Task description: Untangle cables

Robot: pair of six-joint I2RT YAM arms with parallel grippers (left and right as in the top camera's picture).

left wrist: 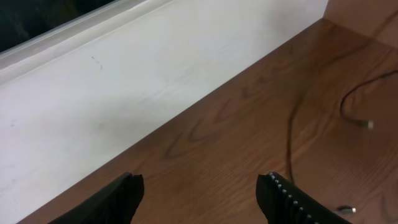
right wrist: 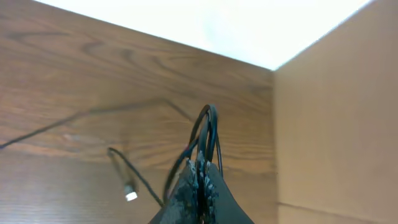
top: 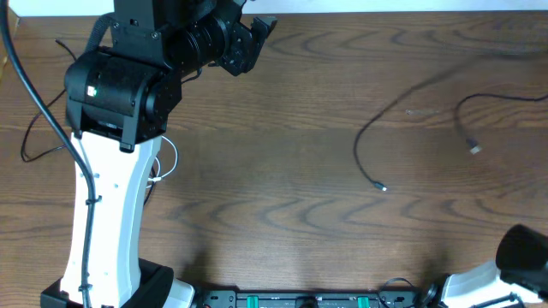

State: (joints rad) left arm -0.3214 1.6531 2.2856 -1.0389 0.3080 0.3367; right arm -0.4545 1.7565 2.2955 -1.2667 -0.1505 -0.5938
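Overhead: black cable (top: 357,147) lies on the right half of the table (top: 282,214); white cable (top: 169,161) lies beside the left arm (top: 111,197).
Left wrist: left gripper (left wrist: 199,196) has its fingers apart and holds nothing, near the table edge; black cable at right.
Right wrist: right gripper (right wrist: 202,183) is pinched on a black cable loop; plug (right wrist: 130,195) to the left.

The overhead camera looks straight down on the desk (top: 282,214). Both wrist cameras sit high above the desk, facing its far right, sharing the black cable (top: 460,115).
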